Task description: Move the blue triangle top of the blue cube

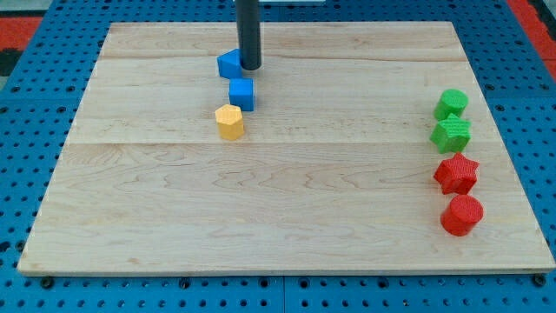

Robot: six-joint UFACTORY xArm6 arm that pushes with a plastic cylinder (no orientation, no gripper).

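Observation:
The blue triangle (229, 63) lies on the wooden board near the view's top, left of centre. The blue cube (241, 93) sits just below it, a small gap apart. My tip (250, 68) is the lower end of the dark rod and stands right against the triangle's right side, just above the cube. The rod hides the triangle's right edge.
A yellow hexagonal block (230, 122) sits just below-left of the blue cube. At the view's right stands a column: two green blocks (451, 104) (451, 134), a red star (456, 174) and a red cylinder (461, 215). The board (278, 217) rests on a blue pegboard.

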